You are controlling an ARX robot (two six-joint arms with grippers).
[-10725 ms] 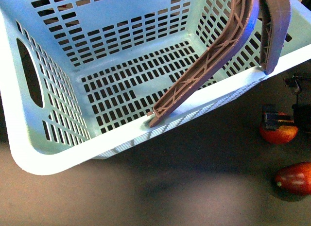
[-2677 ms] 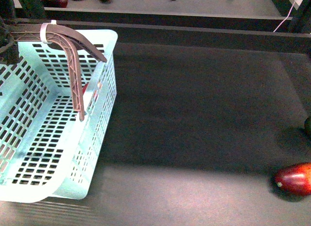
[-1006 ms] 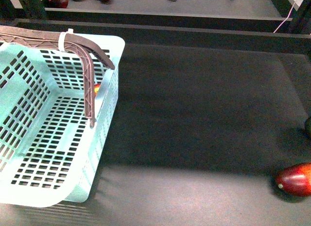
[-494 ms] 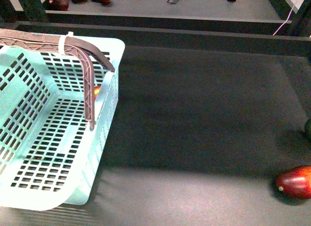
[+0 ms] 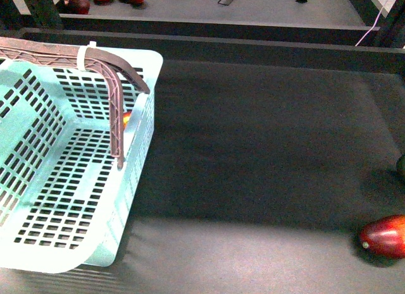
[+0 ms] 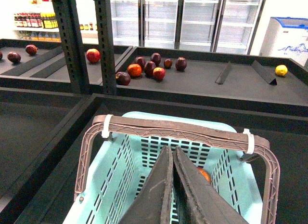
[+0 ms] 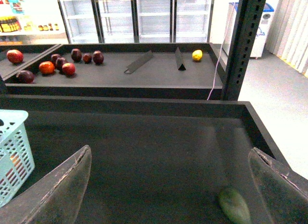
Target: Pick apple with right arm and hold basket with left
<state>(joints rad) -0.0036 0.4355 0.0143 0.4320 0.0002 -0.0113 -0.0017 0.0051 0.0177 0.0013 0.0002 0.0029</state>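
Observation:
The turquoise basket (image 5: 38, 180) stands at the left of the dark table, its two brownish handles (image 5: 117, 110) raised. The apple (image 5: 127, 119) lies inside it by the far right wall, mostly hidden by the handle. In the left wrist view my left gripper (image 6: 169, 154) is shut on nothing and held back on the near side of the basket (image 6: 120, 185), in front of its handle (image 6: 183, 130); the apple (image 6: 205, 175) peeks out beside one finger. My right gripper (image 7: 171, 185) is open and empty over bare table, far from the basket's corner (image 7: 12, 156). Neither arm shows in the front view.
A dark red elongated fruit (image 5: 384, 236) lies at the front right. A green oval fruit (image 7: 234, 204) lies near the right finger (image 7: 279, 185). Small fruits (image 6: 149, 68) sit on the far shelf behind a raised black ledge (image 5: 253, 41).
In the last second the basket has barely shifted. About twenty seconds ago the apple sat on the table at the right with a gripper on it; now it lies in the basket.

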